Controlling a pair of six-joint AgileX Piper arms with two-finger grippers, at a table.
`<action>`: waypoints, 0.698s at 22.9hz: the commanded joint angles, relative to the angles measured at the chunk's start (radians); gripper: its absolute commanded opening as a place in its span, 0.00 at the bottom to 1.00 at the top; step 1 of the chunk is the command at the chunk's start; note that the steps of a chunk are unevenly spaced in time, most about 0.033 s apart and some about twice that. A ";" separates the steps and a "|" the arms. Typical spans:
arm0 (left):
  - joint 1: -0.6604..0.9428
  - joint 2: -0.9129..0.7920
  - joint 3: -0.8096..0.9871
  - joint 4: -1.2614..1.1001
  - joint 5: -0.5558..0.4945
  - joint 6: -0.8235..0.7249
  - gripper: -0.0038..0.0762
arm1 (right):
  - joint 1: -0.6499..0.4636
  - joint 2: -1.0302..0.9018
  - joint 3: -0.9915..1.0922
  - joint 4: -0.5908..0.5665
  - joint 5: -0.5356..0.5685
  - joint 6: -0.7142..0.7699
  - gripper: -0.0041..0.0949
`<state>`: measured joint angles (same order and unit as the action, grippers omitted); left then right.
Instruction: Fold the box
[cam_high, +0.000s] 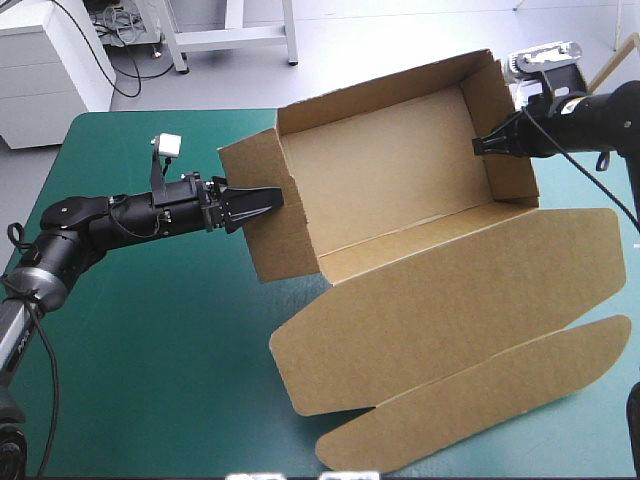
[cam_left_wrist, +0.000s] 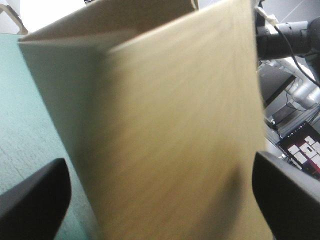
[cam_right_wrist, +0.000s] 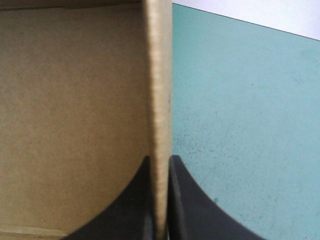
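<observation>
The box (cam_high: 400, 170) stands as an open brown tray toward the far right corner of the tabletop (cam_high: 150, 350). Its far end reaches past the far edge in the high view, and its lid (cam_high: 450, 310) lies flat, spread toward the near right corner with its rounded flaps open. It is thin board, so it should be light and stiff along the panels but ready to hinge at every crease. A raised wall will probably sag or spring back unless held near its top edge, close to a corner. The right hand (cam_high: 482, 145) does this, coming in from the right edge with its black fingers pressed together on the top of the right end wall (cam_high: 505, 140), the board pinched between them. The left hand (cam_high: 262, 200) reaches in level from the left edge, fingers spread wide, with the left end wall (cam_high: 270, 230) right in front of them. Whether they touch it I cannot tell.
</observation>
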<state>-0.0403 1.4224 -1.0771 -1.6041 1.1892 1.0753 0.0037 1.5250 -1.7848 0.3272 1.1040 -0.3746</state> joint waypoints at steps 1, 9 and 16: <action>-0.014 -0.032 -0.033 -0.085 0.112 0.006 0.91 | 0.061 -0.043 -0.028 0.021 -0.125 0.041 0.04; -0.146 -0.032 -0.112 -0.025 -0.098 -0.002 0.91 | 0.121 -0.043 -0.028 -0.066 -0.194 0.106 0.04; -0.335 -0.032 -0.265 0.466 -0.521 -0.349 0.80 | 0.125 -0.043 -0.028 -0.090 -0.243 0.137 0.04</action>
<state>-0.3183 1.4224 -1.2730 -1.2064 0.7526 0.8480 0.1128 1.5237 -1.7848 0.1761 0.9449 -0.2707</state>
